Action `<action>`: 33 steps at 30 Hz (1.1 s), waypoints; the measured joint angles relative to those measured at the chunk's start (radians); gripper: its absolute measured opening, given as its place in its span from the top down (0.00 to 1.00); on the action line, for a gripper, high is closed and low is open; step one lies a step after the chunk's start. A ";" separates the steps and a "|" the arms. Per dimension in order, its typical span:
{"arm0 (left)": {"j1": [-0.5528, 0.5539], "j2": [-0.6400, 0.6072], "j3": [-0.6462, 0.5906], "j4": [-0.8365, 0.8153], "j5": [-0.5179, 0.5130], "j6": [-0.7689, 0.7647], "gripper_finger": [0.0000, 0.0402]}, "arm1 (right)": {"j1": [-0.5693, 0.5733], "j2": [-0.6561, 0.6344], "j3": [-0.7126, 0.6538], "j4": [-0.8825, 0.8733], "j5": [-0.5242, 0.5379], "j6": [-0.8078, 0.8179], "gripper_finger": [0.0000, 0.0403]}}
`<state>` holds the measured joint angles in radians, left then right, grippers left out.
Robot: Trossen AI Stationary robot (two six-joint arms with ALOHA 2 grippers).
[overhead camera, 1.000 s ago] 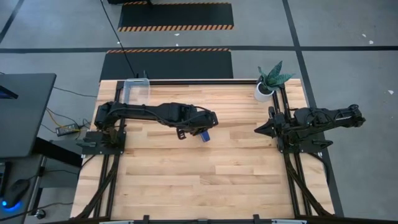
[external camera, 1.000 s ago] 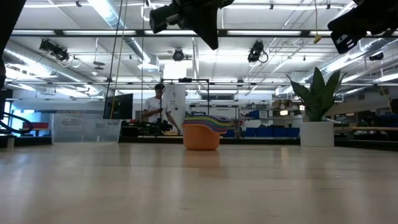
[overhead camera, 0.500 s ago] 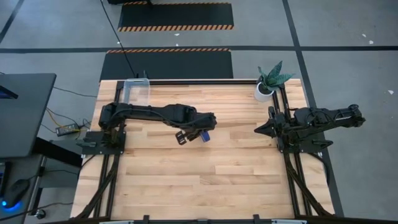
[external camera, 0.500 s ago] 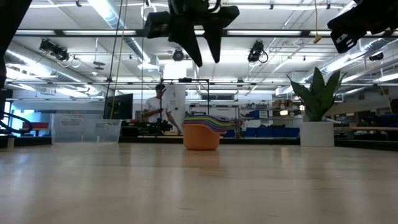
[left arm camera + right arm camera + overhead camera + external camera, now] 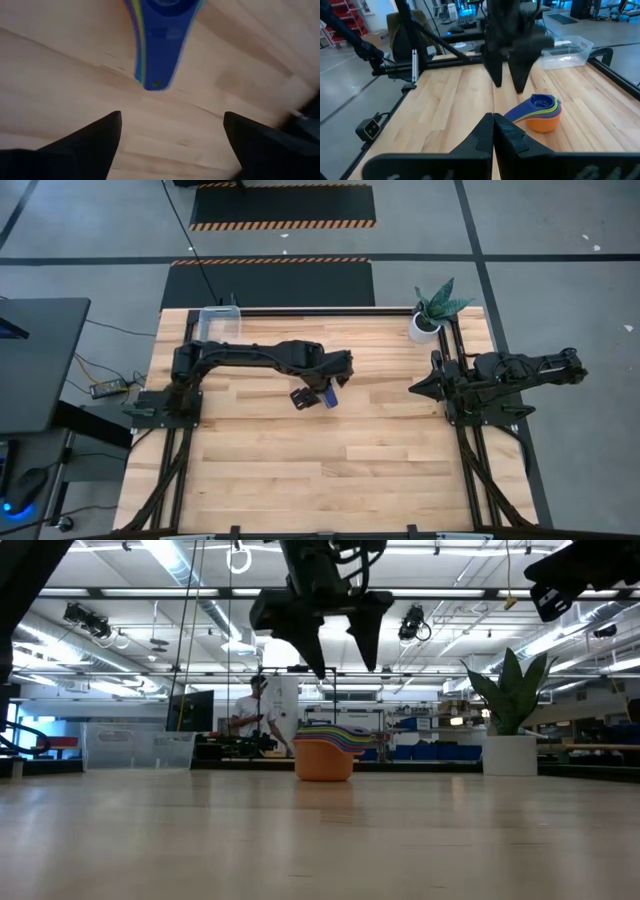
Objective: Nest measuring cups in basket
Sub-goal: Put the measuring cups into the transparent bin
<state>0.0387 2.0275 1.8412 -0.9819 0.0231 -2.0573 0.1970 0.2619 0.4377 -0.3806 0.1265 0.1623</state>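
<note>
The measuring cups [image 5: 329,399] stand nested in one stack on the table, orange cup at the bottom [image 5: 325,762], blue on top, handles fanned out [image 5: 522,112]. My left gripper [image 5: 343,668] hangs open above the stack, fingers pointing down, touching nothing. In the left wrist view the blue handle [image 5: 161,45] lies ahead of its two fingers [image 5: 170,130]. The clear basket [image 5: 220,325] stands at the table's far left corner. My right gripper [image 5: 415,390] waits shut at the table's right edge.
A white pot with a green plant [image 5: 432,310] stands at the far right corner. The clear basket also shows in the low view [image 5: 138,748] and the right wrist view [image 5: 565,52]. A person [image 5: 250,715] stands in the room behind the table.
My left gripper has come down toward the stack of cups and moved a little toward the table's right edge, turning about so that both fingers now point down over the cups. The cups have stayed where they were.
</note>
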 joint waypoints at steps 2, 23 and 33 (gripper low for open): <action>-0.001 0.014 0.000 0.000 0.000 0.000 0.11 | 0.000 0.000 0.000 0.004 0.001 0.000 0.96; 0.038 0.104 0.000 -0.010 -0.114 0.053 0.11 | 0.000 0.000 0.000 0.038 -0.016 0.000 0.96; 0.043 0.159 -0.001 -0.003 -0.097 0.056 0.11 | 0.000 0.000 0.000 0.059 -0.018 0.000 0.96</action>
<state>0.0814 2.1861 1.8400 -0.9854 -0.0738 -2.0014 0.1970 0.2619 0.4377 -0.3219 0.1089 0.1623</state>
